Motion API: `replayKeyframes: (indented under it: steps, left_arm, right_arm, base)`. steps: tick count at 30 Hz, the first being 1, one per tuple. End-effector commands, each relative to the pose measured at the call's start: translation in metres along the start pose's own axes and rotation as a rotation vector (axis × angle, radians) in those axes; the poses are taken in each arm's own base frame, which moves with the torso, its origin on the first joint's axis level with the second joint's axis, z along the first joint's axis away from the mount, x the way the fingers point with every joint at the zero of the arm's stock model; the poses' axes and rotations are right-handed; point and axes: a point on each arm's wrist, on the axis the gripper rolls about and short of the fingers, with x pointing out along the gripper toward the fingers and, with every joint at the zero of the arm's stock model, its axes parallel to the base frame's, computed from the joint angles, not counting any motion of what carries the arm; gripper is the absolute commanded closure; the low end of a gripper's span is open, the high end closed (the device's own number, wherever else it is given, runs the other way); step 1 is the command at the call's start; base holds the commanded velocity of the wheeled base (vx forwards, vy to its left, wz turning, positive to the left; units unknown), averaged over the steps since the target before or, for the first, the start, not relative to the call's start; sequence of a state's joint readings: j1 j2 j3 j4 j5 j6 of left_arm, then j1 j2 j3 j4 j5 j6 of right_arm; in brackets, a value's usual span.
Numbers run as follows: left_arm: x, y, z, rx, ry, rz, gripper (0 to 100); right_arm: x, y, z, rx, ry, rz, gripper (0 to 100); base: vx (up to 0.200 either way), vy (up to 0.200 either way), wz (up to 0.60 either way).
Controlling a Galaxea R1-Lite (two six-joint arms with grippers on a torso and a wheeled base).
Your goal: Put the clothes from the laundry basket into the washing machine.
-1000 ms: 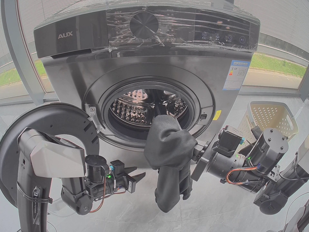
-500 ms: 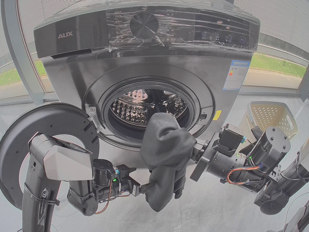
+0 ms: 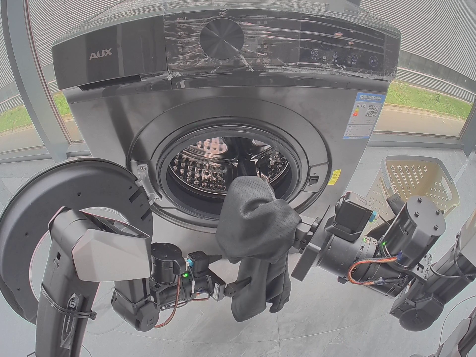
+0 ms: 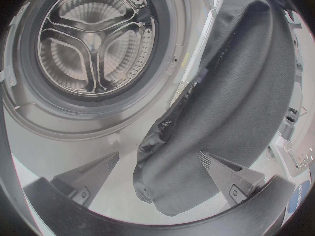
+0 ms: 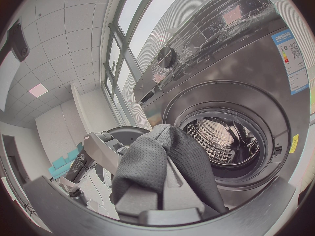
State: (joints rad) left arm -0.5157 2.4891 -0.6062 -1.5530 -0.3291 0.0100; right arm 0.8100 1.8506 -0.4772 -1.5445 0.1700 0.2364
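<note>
Over the last second we brought the left tool (image 3: 240,286), fingers spread apart, against the hanging tail of the grey garment (image 3: 258,219), which the right tool (image 3: 296,234) clenched just outside the washing machine (image 3: 124,120) opening.

From my station I count one washing machine (image 3: 223,100), with one round door (image 3: 74,189), one drum (image 3: 213,167) and one dial (image 3: 221,38) on its panel. Its front carries two stickers: one blue-and-white label (image 3: 364,115) and one small yellow tag (image 3: 334,177). I see two garments, one dark grey and one black, and one laundry basket (image 3: 421,174), cream-coloured. I have two grippers on screen: the left gripper (image 4: 157,158) and the right gripper (image 3: 297,234).
</note>
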Motion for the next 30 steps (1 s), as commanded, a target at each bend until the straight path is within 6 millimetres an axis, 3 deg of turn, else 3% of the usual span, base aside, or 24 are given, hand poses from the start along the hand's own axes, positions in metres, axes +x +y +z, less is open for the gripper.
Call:
replayKeyframes:
  steps: [1, 18, 19, 26, 30]
  left_arm:
    - [0.001, -0.007, -0.005, 0.004, 0.017, -0.038, 0]
    - [0.031, 0.012, -0.013, 0.019, -0.041, 0.045, 0]
    - [0.031, 0.012, -0.013, 0.019, -0.039, 0.045, 100]
    - [0.029, 0.017, -0.005, 0.021, -0.064, 0.060, 100]
    - [0.019, 0.024, 0.013, 0.024, -0.105, 0.096, 100]
  right_arm:
    - [0.001, 0.000, -0.003, 0.001, 0.007, 0.000, 100]
    - [0.001, 0.012, -0.010, 0.012, 0.037, 0.044, 100]
    - [0.001, 0.012, -0.010, 0.014, 0.038, 0.044, 100]
    - [-0.004, 0.008, -0.013, 0.015, 0.056, 0.024, 100]
    - [-0.010, 0.007, -0.016, 0.018, 0.078, 0.013, 100]
  base:
    - [0.000, 0.000, 0.00]
    - [0.000, 0.000, 0.00]
    - [0.000, 0.000, 0.00]
    - [0.000, 0.000, 0.00]
    - [0.000, 0.000, 0.00]
